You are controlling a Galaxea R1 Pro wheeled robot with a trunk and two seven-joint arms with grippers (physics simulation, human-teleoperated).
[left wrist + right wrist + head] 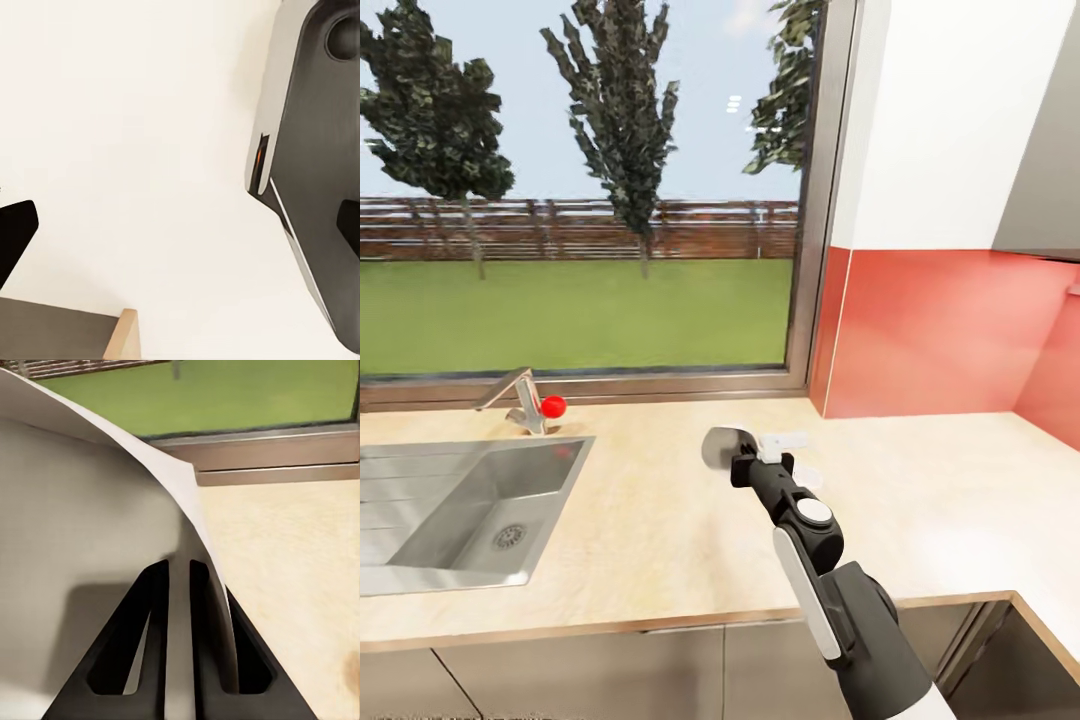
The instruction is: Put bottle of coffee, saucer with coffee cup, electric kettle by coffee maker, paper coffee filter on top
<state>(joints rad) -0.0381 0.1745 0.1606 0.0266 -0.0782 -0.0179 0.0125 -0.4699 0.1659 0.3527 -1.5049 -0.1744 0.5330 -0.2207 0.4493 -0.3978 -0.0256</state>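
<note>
The right arm reaches forward over the countertop (920, 500), and the right gripper (178, 585) has its two dark fingers (154, 615) drawn nearly together on the thin wall of the paper coffee filter (82, 532). In the right wrist view the filter's white sheet curves up and away from the fingers toward the window, its edge sweeping in an arc across the frame. In the head view the same filter (722, 447) shows as a pale disc standing on edge at the gripper tip, its face turned toward the sink (460, 510), held above the counter rather than resting on it. The counter around the gripper stretches to the red backsplash (940, 330) ahead and to the right, with the front edge close below the forearm. The sink basin lies well apart to the left, and the faucet (520, 395) with its red knob stands behind it. The left gripper's state cannot be told from the left wrist view. No legible writing is visible.
</note>
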